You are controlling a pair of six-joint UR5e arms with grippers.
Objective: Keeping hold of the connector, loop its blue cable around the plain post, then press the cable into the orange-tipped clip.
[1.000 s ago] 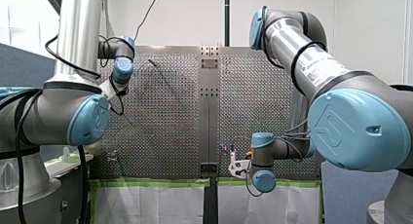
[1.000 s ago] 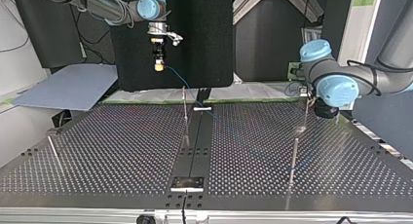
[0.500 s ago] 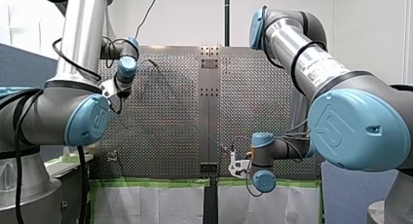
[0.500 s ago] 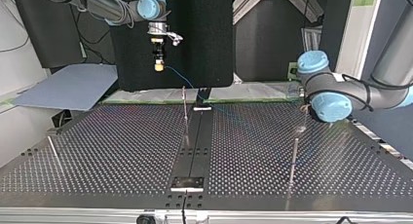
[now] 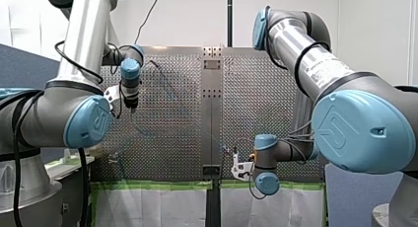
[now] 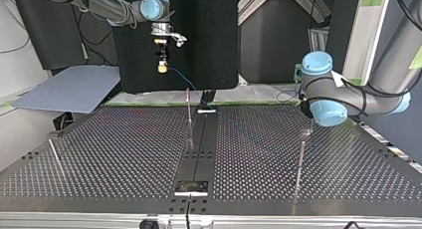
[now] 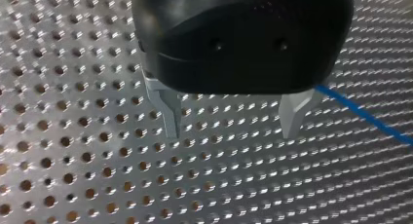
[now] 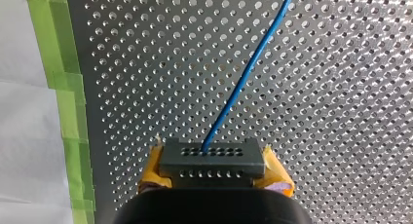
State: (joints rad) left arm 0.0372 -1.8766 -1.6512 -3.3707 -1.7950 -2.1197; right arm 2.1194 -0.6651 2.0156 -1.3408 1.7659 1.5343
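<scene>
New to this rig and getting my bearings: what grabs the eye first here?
My right gripper, with yellow pads, is shut on a dark connector, and a blue cable runs from it out over the perforated table. My left gripper hangs open and empty above the table, the cable passing beside it.

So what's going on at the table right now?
My right gripper is shut on the connector, held near the taped edge of the table. The blue cable runs from it out over the perforated surface. My left gripper is open just above the table with nothing between its fingers; the cable passes beside one of them, outside the gap. Whether it has gone around a post is too faint to tell.
</scene>
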